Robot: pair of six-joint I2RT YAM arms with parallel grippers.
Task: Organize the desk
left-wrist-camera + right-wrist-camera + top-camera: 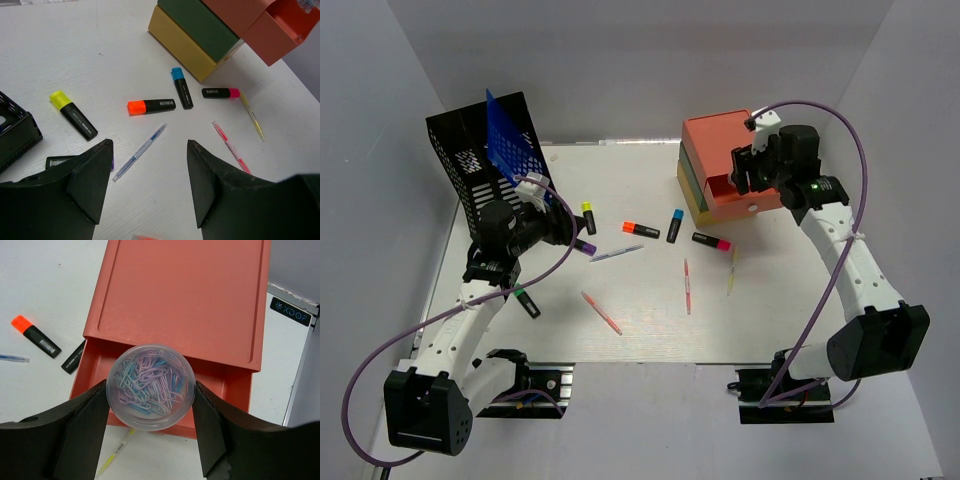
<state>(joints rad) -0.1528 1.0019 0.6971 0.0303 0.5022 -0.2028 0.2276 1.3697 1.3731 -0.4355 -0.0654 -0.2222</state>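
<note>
The white desk [650, 325] has highlighters and pens scattered over it. My right gripper [151, 390] is shut on a clear round tub of coloured paper clips [151, 382] and holds it above the open top drawer [227, 390] of the orange, green and yellow drawer box [715, 150]. In the top view the right gripper [752, 172] is over the box's front. My left gripper [150, 145] is open and empty, hovering over the desk near a blue pen [140, 151]; in the top view the left gripper [565, 228] is beside the file rack.
A black mesh file rack [465, 165] holds a blue folder [510, 145] at back left. Yellow [73, 114], orange [151, 106], blue [181, 87] and pink [220, 92] highlighters lie mid-desk, with a pink pen [230, 146] and a yellow pen [251, 116]. A green marker [527, 301] lies by the left arm.
</note>
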